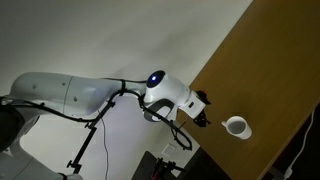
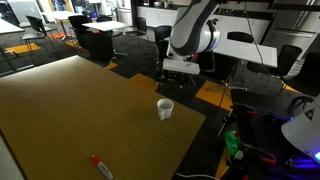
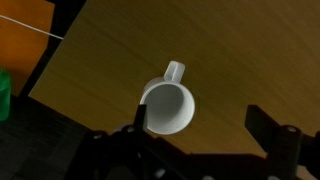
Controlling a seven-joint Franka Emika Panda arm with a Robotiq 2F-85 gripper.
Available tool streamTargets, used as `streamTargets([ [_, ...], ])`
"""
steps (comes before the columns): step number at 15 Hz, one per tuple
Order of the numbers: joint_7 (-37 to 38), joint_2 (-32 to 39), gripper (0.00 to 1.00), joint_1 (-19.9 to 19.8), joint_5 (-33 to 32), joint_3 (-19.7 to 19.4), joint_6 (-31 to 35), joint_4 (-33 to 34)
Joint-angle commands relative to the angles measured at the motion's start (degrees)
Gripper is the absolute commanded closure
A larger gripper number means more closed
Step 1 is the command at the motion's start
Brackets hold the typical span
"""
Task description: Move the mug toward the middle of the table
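One white mug point(image 3: 168, 108) stands on the table point(image 3: 240, 50) under the claw point(image 3: 198, 114), spread wide and holding nothing.

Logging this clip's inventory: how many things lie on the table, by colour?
White: 1, the mug
Red-orange: 1, a pen-like object
Total: 2

White desks point(image 2: 250, 42) and black chairs point(image 2: 292, 62) stand on orange-patched dark carpet point(image 2: 215, 92).
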Motion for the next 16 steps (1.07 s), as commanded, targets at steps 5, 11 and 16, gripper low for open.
streamTargets([
  [5, 0.46, 10.39, 0.0, 2.99, 0.13, -1.96, 5.4, 6.54],
  [11, 0.89, 18.34, 0.0, 6.32, -0.37, -4.1, 10.92, 12.19],
  [16, 0.93, 23.65, 0.0, 7.84, -0.78, -6.73, 9.13, 17.81],
])
